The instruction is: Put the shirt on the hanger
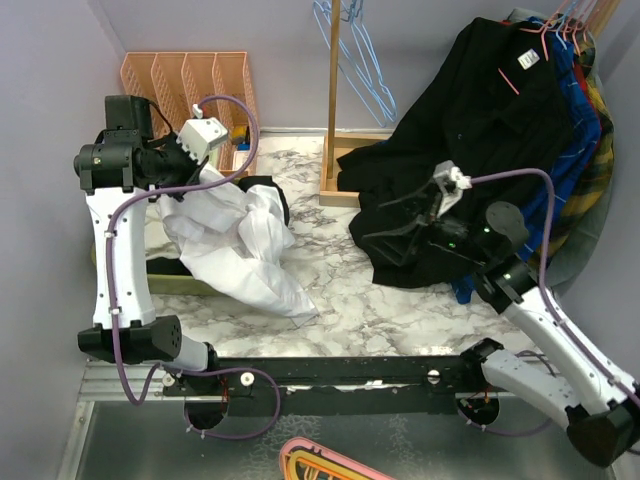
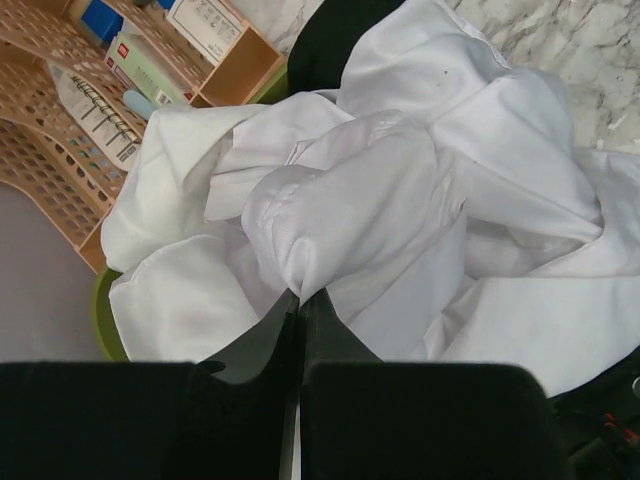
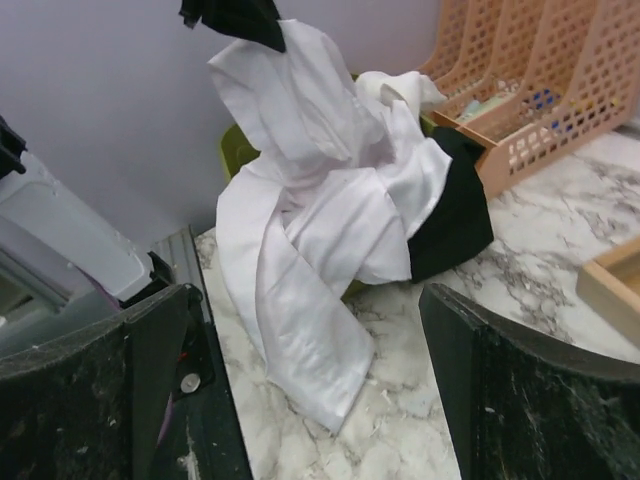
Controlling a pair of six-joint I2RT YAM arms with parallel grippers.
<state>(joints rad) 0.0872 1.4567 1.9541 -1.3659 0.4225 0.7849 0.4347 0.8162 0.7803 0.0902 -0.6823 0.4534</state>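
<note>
- Raise the large crumpled white button-front shirt (image 1: 240, 240) clear and find the collar before fetching the thin light-blue wire hanger (image 1: 365, 60), hung right of the peach lattice file rack (image 1: 190, 75).
- Heaped just in front of that rack, one fold pinched tight in the left gripper (image 2: 300, 300).
- Well right of the rack: right gripper (image 1: 378, 218) spread wide, holding nothing.

Even soft light, sharp focus — faint shadows
</note>
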